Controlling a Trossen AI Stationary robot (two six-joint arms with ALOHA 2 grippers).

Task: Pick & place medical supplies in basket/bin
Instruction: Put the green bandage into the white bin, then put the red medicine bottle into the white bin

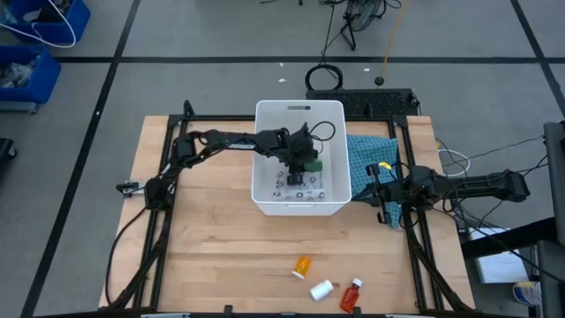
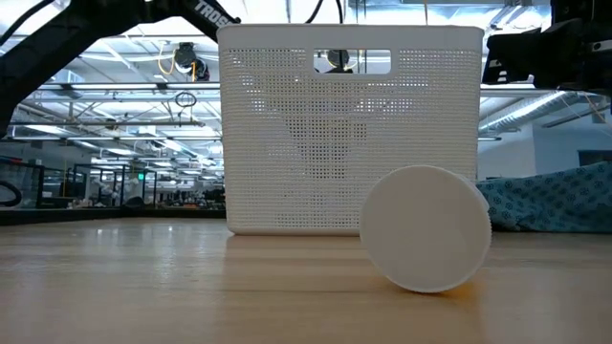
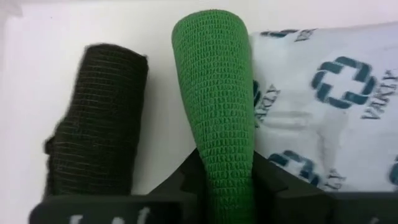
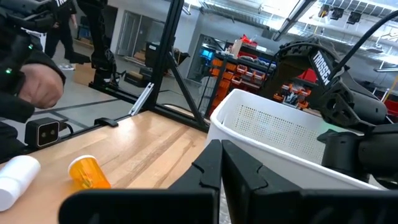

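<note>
Left pincer [image 1: 305,165] is hanging inside the white tub [image 1: 265,115], gripping a green roll [image 3: 217,106]; releasing comes next. Right pincer [image 1: 381,190], shut, is idling at three o'clock.

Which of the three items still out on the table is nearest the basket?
The orange bottle. It lies closest to the white basket; the white cylinder and the red white-capped bottle sit farther toward the table's edge.
</note>
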